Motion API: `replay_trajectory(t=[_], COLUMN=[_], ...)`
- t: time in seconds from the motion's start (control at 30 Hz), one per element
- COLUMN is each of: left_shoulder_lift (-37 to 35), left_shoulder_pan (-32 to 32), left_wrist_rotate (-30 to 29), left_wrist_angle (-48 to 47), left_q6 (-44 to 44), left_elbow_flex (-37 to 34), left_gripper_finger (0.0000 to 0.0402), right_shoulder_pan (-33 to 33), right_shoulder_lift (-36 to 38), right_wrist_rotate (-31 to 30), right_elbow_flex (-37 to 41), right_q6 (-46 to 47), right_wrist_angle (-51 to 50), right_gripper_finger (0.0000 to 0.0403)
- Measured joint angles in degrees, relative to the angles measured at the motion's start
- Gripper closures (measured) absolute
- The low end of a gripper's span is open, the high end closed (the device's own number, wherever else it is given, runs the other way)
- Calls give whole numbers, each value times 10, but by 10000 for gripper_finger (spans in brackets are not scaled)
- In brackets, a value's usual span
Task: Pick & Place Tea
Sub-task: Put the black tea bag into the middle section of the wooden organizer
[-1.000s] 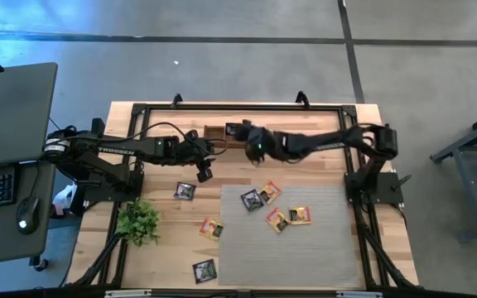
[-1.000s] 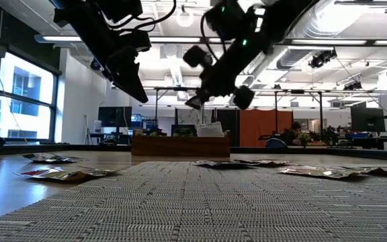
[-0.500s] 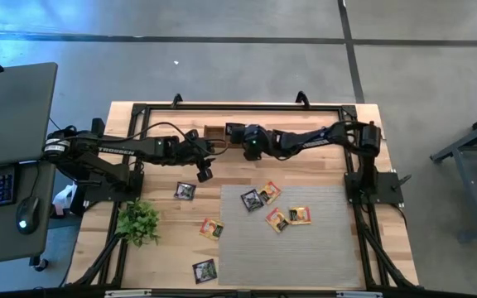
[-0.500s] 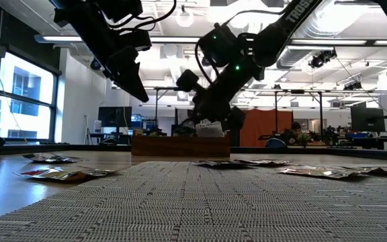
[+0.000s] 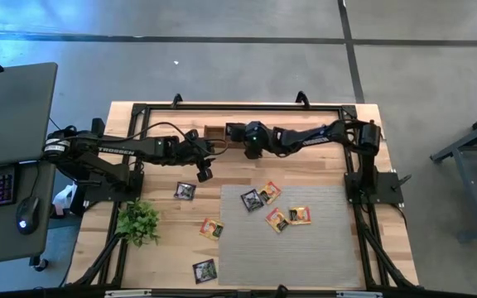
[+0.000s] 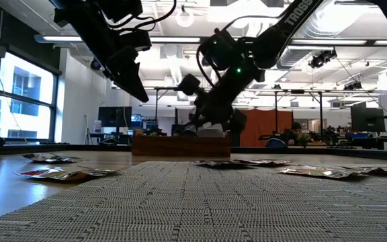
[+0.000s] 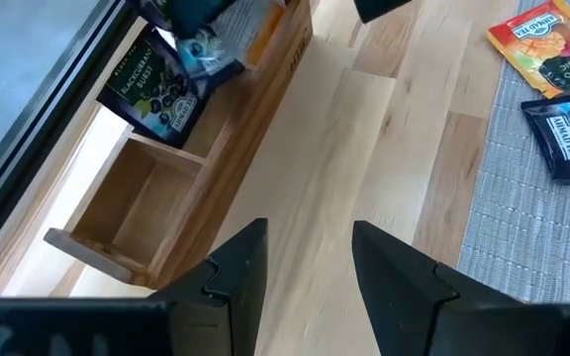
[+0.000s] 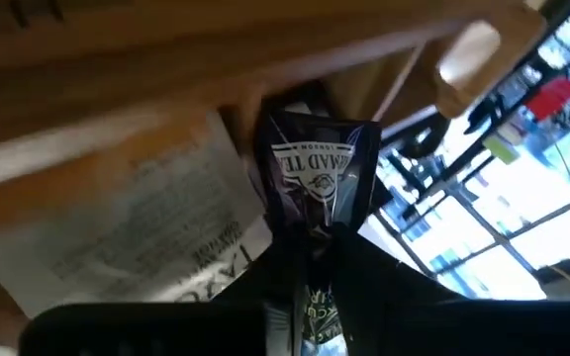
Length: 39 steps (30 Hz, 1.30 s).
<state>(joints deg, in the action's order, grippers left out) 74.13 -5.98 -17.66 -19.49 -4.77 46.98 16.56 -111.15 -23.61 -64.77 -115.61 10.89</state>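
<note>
Right gripper point(image 8: 315, 259): clamped on dark tea sachet point(image 8: 320, 173), held over wooden box point(image 5: 219, 132) at far edge
Left gripper point(image 7: 305, 252): parked wide, nothing held, left of box

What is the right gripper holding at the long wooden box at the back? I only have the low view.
Observer: In its wrist view, the right gripper pinches a dark purple foil tea sachet. The sachet is down inside the long wooden box, beside a white-and-orange paper sachet.
Operator: Any room left in that box?
Observer: Yes. The left wrist view shows the end compartment with nothing in it.
Operator: And the left gripper?
Observer: The left gripper has its fingers apart with nothing between them, above the pale wooden tabletop near the box.
</note>
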Motion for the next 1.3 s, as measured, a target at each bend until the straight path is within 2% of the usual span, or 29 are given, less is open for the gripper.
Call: replay_trajectory(t=[0.27,0.63,0.8,1.0,1.17,1.3], left_shoulder_lift=[0,0,0,0,0,-3], left_shoulder_pan=[0,0,0,0,0,0], left_wrist_rotate=[1,4,4,4,4,4], left_wrist_angle=[-2,-4,-6,-16,-19,-43], left_q6=[0,0,0,0,-1,-31], left_elbow_flex=[0,0,0,0,0,0], left_gripper_finger=[255,255,255,255,255,255], right_shoulder_pan=[5,5,5,1,-22,-56], right_shoulder_lift=[0,0,0,0,1,7], right_wrist_rotate=[51,52,31,36,-17,-99], right_elbow_flex=[0,0,0,0,0,0], right_q6=[23,44,75,61,80,120], right_wrist_angle=[12,10,10,59,136,143], right_gripper_finger=[325,269,250,233,232,237])
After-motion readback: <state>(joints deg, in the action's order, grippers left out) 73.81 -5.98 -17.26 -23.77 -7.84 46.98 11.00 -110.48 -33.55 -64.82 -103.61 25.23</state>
